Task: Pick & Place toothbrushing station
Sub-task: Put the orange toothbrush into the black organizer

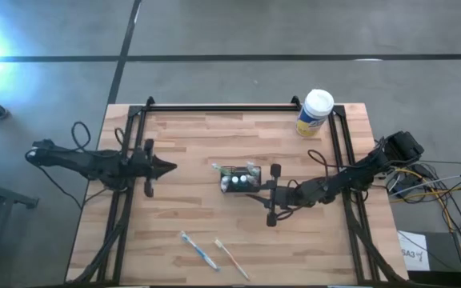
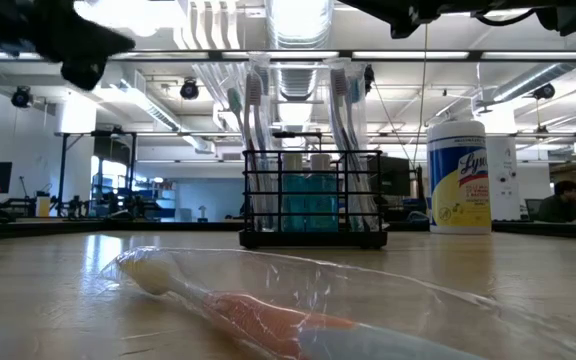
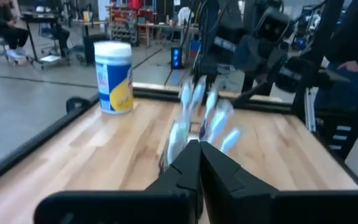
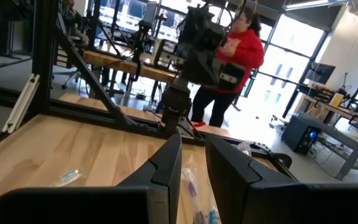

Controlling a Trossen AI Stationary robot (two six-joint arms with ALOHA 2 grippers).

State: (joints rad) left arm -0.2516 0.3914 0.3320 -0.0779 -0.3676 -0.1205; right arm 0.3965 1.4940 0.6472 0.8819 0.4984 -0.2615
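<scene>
Nearest the front edge lie two loose plastic toothbrushes (image 1: 211, 251), well apart from the black wire-mesh toothbrushing caddy (image 1: 239, 180) at mid-table. It looks light, stiff and top-heavy with upright brushes, so I'd grip the rim.

The right gripper (image 1: 261, 186) hangs parted just beside it, grasping nothing; the left gripper (image 1: 169, 167) waits clenched toward the left edge.

The room is lit by bright ceiling lights (image 2: 298, 20), and the wrapped toothbrush (image 2: 268, 305) is seen blurry up close.

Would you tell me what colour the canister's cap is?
White. The canister's cap shows best in the high view.
</scene>
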